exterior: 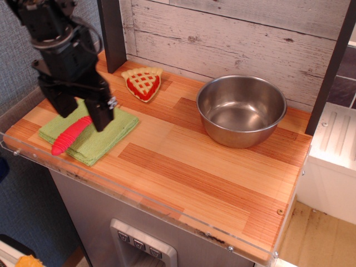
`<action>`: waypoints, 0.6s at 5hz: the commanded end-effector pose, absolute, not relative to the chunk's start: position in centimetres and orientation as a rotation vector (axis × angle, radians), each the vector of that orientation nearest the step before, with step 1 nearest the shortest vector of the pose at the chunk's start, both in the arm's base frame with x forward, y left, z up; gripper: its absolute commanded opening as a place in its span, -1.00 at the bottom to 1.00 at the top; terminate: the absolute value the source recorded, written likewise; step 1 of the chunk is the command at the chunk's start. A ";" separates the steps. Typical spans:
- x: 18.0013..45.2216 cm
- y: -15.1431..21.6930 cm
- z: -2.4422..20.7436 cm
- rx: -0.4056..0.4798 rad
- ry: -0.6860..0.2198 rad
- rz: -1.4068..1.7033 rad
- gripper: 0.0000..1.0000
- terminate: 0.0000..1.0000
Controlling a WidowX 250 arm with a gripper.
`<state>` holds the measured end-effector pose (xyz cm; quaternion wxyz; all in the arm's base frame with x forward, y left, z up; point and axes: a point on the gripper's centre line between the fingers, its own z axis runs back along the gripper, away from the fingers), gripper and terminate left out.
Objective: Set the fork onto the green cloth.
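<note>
The fork (70,135) lies on the green cloth (105,135) at the counter's front left; its red-pink ribbed handle shows, and its silver head is hidden behind my gripper. My black gripper (83,114) hangs above the cloth, lifted off the fork, its two fingers spread apart and empty. The handle's tip reaches over the cloth's front-left edge.
A red-and-tan toy pie slice (143,82) lies behind the cloth near the back wall. A steel bowl (241,110) stands at the right. A dark post (113,34) rises at the back left. The counter has a clear plastic lip along its front edge (144,201).
</note>
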<state>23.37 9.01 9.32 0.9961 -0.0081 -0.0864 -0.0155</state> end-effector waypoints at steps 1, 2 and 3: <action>23.4 8.0 10.1 -0.017 -0.187 -0.029 1.00 -1.00; 23.4 8.0 10.1 -0.017 -0.187 -0.029 1.00 -1.00; 23.4 8.0 10.1 -0.017 -0.187 -0.029 1.00 1.00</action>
